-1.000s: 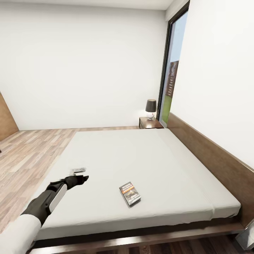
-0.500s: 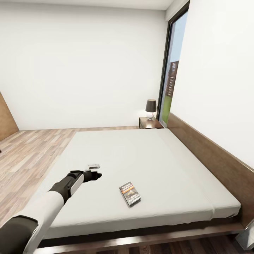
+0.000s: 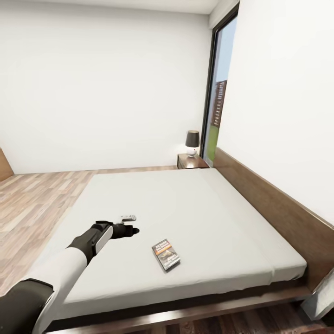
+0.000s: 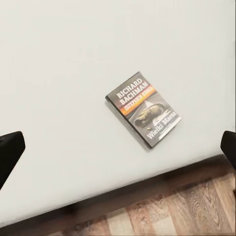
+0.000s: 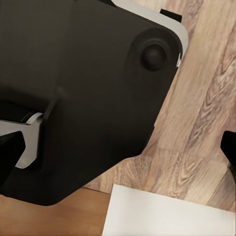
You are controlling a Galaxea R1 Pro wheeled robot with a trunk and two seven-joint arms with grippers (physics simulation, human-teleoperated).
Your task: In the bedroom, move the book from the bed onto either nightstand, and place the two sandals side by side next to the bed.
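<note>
Your left gripper [image 3: 126,229] hovers with fingers spread above the bed [image 3: 195,218], near the book [image 3: 165,254] lying untouched by the near side edge, so the nightstand [image 3: 190,161] move and both sandals remain undone.

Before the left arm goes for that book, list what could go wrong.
1. The book lies flat on the soft mattress, so the open left gripper may press it in or slide it rather than get under an edge.
2. It sits near the bed's near side edge; a nudge could tip it onto the floor.
3. The nightstand visible is at the far corner by the headboard, so the carry is probably long.
</note>
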